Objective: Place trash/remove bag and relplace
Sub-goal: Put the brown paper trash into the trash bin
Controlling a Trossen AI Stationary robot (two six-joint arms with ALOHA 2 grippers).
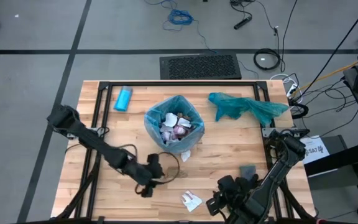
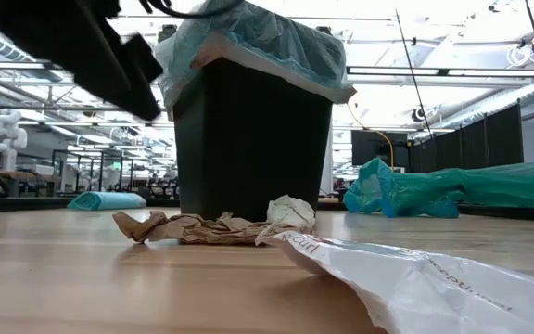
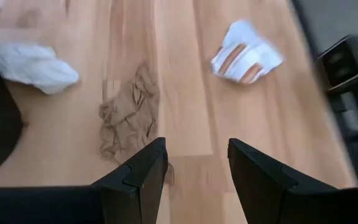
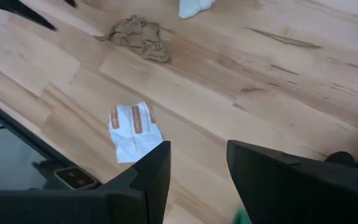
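Hovering empty with fingers apart, the left gripper (image 1: 149, 184) sits over the crumpled brown paper (image 1: 174, 175) at the bin's (image 1: 174, 124) 6 o'clock. Right gripper (image 1: 219, 200) is spread too, holding nothing, white wrapper (image 1: 191, 199) at its 9. The blue bag (image 1: 156, 115) lines the bin, trash (image 1: 178, 127) inside.

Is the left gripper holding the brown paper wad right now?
No. The left gripper is open and empty, with the brown wad lying flat on the table just ahead of its fingers.
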